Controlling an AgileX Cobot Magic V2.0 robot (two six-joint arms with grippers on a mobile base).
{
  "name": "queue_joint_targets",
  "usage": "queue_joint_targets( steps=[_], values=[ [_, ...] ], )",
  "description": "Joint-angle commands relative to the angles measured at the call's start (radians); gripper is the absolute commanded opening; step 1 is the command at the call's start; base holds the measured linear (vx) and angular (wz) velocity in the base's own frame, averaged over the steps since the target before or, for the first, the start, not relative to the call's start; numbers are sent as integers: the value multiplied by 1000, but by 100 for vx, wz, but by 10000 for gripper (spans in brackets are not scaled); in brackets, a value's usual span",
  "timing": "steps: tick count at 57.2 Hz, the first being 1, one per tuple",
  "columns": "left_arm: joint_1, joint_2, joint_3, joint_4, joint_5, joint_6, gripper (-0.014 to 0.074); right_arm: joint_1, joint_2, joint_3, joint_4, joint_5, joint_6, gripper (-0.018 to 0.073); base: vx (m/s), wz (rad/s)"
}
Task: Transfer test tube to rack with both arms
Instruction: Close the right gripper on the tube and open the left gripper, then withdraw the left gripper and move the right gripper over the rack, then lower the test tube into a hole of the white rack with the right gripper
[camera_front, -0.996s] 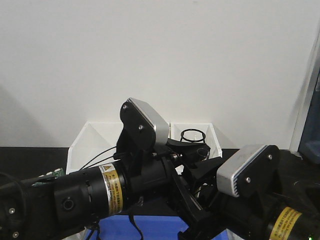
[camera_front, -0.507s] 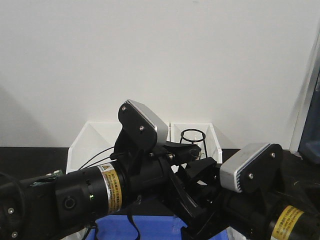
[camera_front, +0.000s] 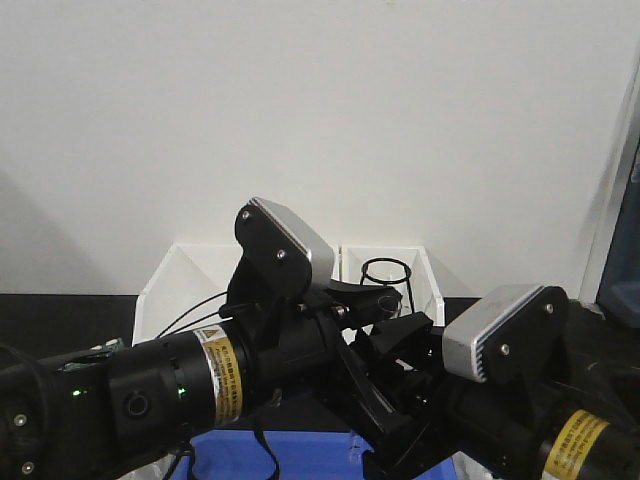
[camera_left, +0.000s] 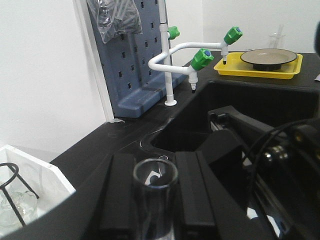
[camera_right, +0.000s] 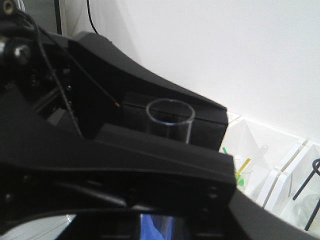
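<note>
test tube (camera_left: 155, 200) clamped in left gripper (camera_left: 156, 165); right gripper (camera_right: 200, 135) unclear; arms (camera_front: 190, 390) barely shifted.

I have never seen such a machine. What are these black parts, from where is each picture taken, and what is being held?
This is a two-armed robot. The front picture looks out over both: the left arm and right arm, with white bins behind and a blue tray below. The other two pictures come from cameras on the wrists. The left end effector seems shut on a glass test tube, near a sink and faucet. The right wrist camera shows the tube's rim among black fingers; whether that one grips too, I cannot tell.
</note>
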Motion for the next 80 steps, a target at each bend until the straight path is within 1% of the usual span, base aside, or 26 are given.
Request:
queue_joint_targets(
  steps=[1, 8, 12, 17, 24, 31, 35, 40, 43, 46, 49, 50, 57, 63, 67, 73, 77, 80],
  values=[
    [-4, -37, -36, -33, -40, -2, 256, 1, -25, -37, -18, -121, -9, -12, 0, 0],
    [-4, -41, -36, -33, -40, -2, 410, 1, -25, -37, -18, -108, -9, -12, 0, 0],
    [-4, -57, -36, -33, -36, -2, 463, 1, -25, -37, -18, -106, -10, -12, 0, 0],
    [-3, -108, -36, -32, -21, 0, 501, 1, -25, -37, -18, -105, -10, -12, 0, 0],
    [1, -201, -36, -31, 23, 1, 498, 1, -25, -37, -18, -79, -15, -12, 0, 0],
    [1, -313, -36, -21, 128, 1, 454, 1, -25, -37, -18, -37, -24, -12, 0, 0],
    [1, -367, -36, -5, 215, 1, 400, 1, -25, -37, -18, -30, -38, -12, 0, 0],
    [1, -423, -34, -5, 354, 1, 285, -2, -25, -37, -16, -27, -77, -12, 0, 0],
    [1, -447, -33, -6, 452, 1, 193, -18, -25, -37, -4, -27, -95, -12, 0, 0],
    [1, -460, -33, -6, 544, 1, 97, -52, -25, -37, 13, -22, -95, -11, 0, 0],
    [1, -468, -33, -7, 624, 1, 6, -112, -25, -37, 17, -14, -96, -10, 0, 0],
    [1, -468, -33, -7, 651, 1, -11, -126, -25, -37, 17, -14, -96, -11, 0, 0],
    [1, -470, -33, -7, 760, 1, -8, -267, -25, -37, 16, -14, -96, -8, 0, 0],
    [1, -467, -33, -7, 784, 1, -8, -355, -25, -37, 15, -17, -95, -8, 0, 0],
    [1, -467, -33, -7, 784, 1, -8, -390, -25, -31, 15, -17, -89, -8, 0, 0],
    [1, -467, -33, -7, 783, 1, -8, -416, -25, 11, 17, -35, -88, -8, 0, 0],
    [1, -467, -33, -7, 783, 1, -8, -430, -25, 64, 19, -83, -92, -8, 0, 0],
    [1, -467, -33, -7, 783, 1, -8, -449, -25, 118, 26, -146, -97, -8, 0, 0]
  ],
)
